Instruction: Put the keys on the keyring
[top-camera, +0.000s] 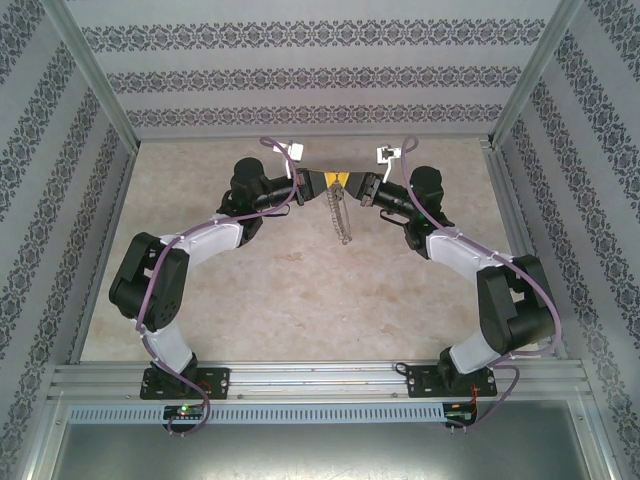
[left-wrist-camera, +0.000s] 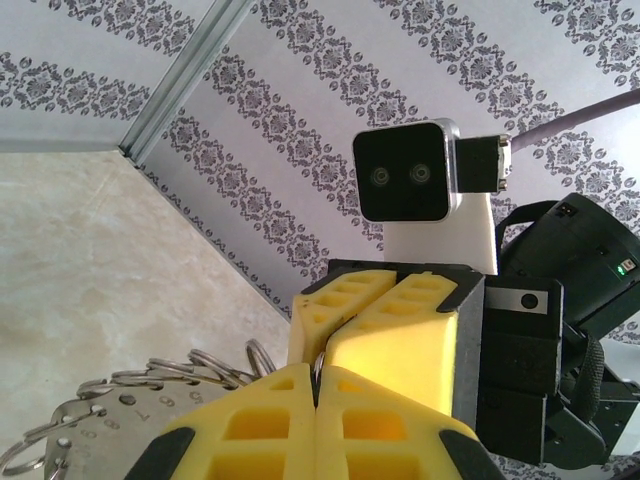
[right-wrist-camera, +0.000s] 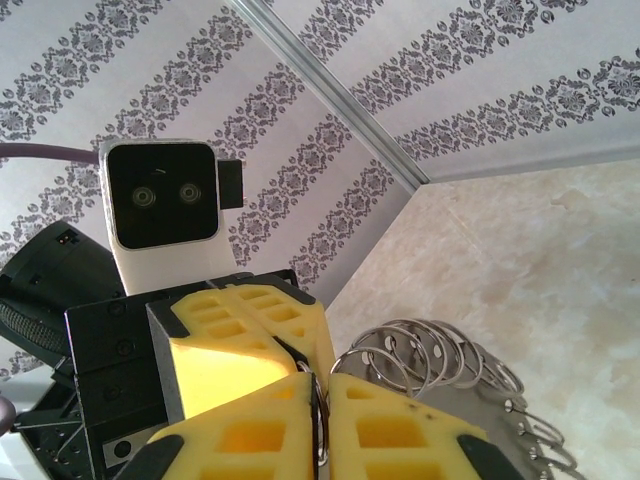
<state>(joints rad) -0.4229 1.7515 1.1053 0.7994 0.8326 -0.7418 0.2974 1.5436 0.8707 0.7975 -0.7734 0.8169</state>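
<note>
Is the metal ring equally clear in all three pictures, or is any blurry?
Top external: even light, the keyring tiny and faint against the pale table. Left wrist: its links fairly sharp, no glare. Right wrist: loops crisp, with soft bright glints.

One camera looks down from above and behind me; those over my left gripper (left-wrist-camera: 316, 395) and right gripper (right-wrist-camera: 320, 410) face each other closely.

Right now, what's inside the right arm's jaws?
A thin metal loop of the keyring, between the closing jaws. Their yellow pads hide anything deeper.
</note>
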